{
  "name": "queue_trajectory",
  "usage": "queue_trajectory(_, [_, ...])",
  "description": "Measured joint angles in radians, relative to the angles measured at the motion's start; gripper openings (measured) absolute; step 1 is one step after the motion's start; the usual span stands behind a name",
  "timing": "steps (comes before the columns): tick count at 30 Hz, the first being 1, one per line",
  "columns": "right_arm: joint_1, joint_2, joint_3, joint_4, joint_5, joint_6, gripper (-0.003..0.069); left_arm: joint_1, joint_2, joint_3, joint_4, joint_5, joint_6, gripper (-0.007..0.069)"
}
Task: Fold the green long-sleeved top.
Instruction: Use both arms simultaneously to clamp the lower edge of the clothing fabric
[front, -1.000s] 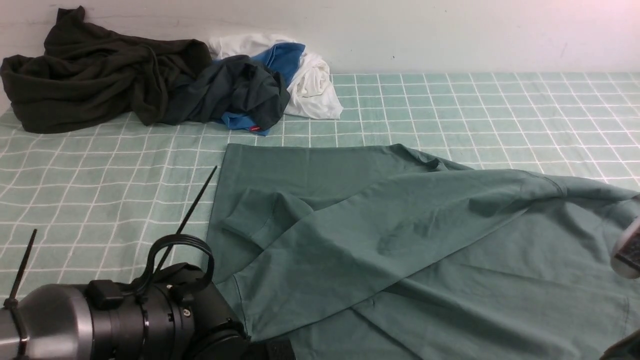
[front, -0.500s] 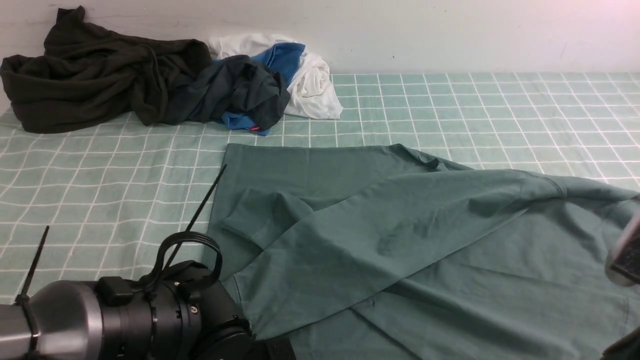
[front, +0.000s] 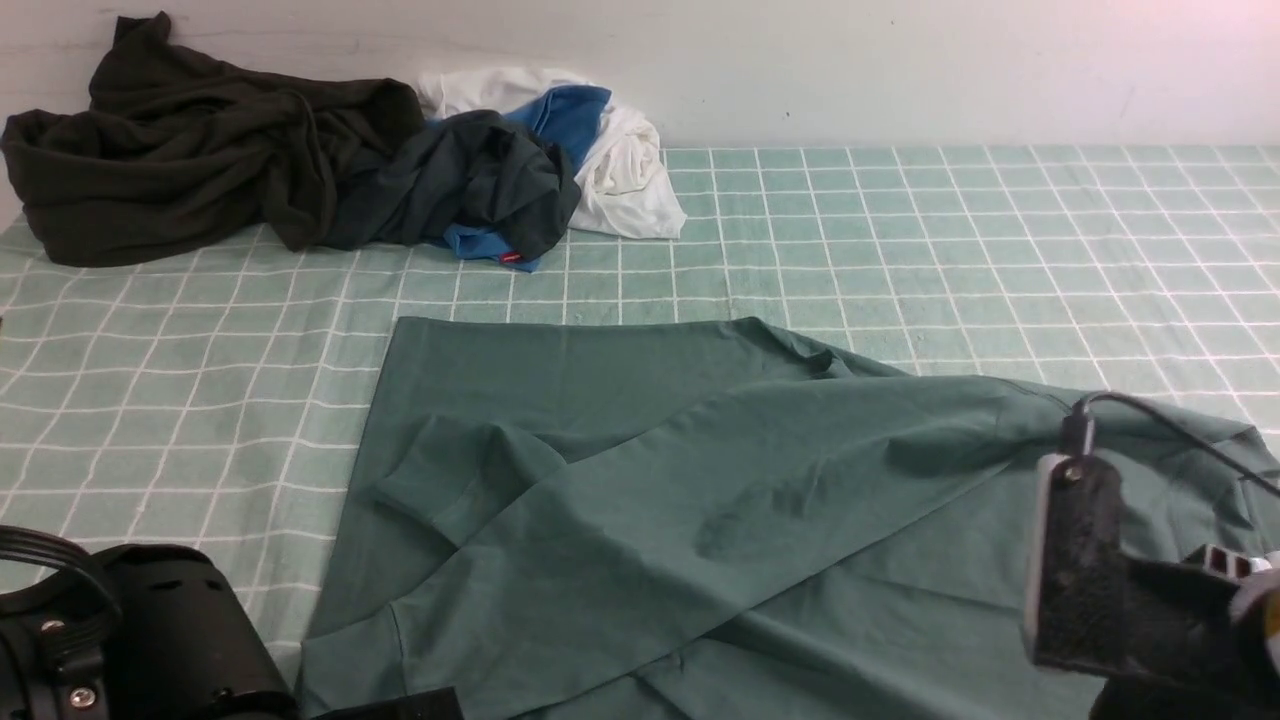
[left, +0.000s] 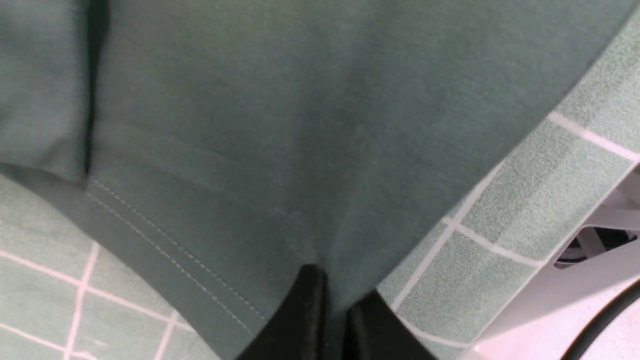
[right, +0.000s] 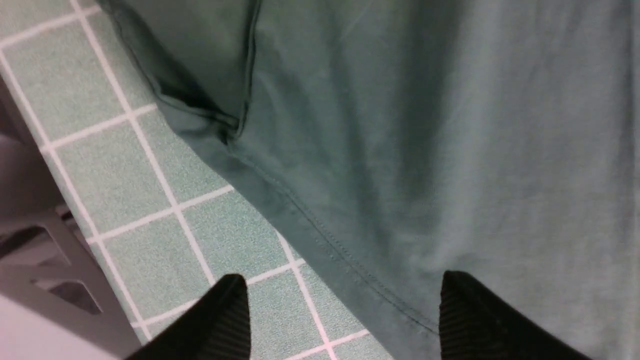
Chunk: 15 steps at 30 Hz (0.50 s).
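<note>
The green long-sleeved top (front: 700, 480) lies spread and creased over the checked sheet, from the middle to the near right, with a folded sleeve cuff (front: 440, 490) on its left part. In the left wrist view my left gripper (left: 337, 295) is shut on the top's (left: 280, 140) cloth, just inside the stitched hem. My right gripper (right: 345, 292) is open wide above the top's (right: 450, 150) hem edge. One of its fingers is over the sheet and the other over the cloth. In the front view both sets of fingertips are below the bottom edge.
A very dark olive-black garment (front: 190, 140) and a navy-grey one with blue and white cloth (front: 520, 170) are heaped at the back left, by the wall. Checked sheet (front: 950, 220) covers the table. The left arm (front: 130, 640) and right arm (front: 1100, 580) fill the near corners.
The top has slid left and toward me. My left gripper has shut on its hem and drawn back to the lower left. The right gripper has opened and its arm has come further into view.
</note>
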Motion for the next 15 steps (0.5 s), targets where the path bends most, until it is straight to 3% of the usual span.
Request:
queue_trajectory(6, [0.0, 0.11, 0.15, -0.118, -0.129, -0.037, 0.0479, 0.0, 0.0, 0.001, 0.0, -0.021, -0.004, 0.0006])
queue_trajectory(12, [0.0, 0.147, 0.285, -0.279, -0.355, -0.009, 0.0479, 0.0, 0.0, 0.001, 0.0, -0.053, -0.003, 0.0006])
queue_trajectory(15, [0.0, 0.158, 0.298, -0.326, -0.372, 0.026, 0.0479, 0.0, 0.0, 0.001, 0.0, -0.056, -0.003, 0.0006])
